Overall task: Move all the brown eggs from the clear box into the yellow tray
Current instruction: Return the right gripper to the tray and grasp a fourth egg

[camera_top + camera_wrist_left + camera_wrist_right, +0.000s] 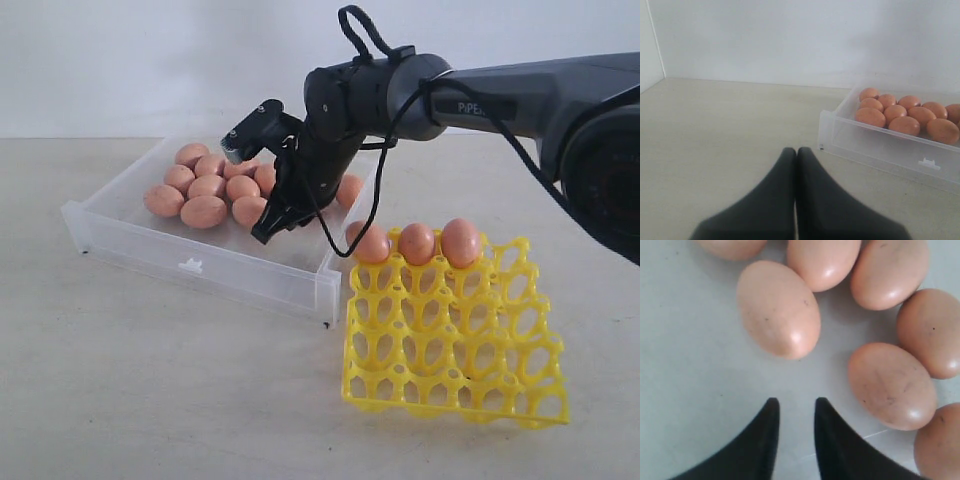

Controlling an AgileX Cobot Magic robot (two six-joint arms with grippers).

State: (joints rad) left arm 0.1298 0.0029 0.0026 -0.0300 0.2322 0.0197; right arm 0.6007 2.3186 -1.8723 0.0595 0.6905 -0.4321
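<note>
Our right gripper hangs inside the box, jaws slightly apart and holding nothing. Most eggs lie just beyond its tips; three stand in the tray. Our left gripper is closed and empty.

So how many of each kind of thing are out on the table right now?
brown eggs in the yellow tray: 3
brown eggs in the clear box: 11 visible, arm may hide more
clear box: 1
yellow tray: 1
Total: 16 visible
</note>
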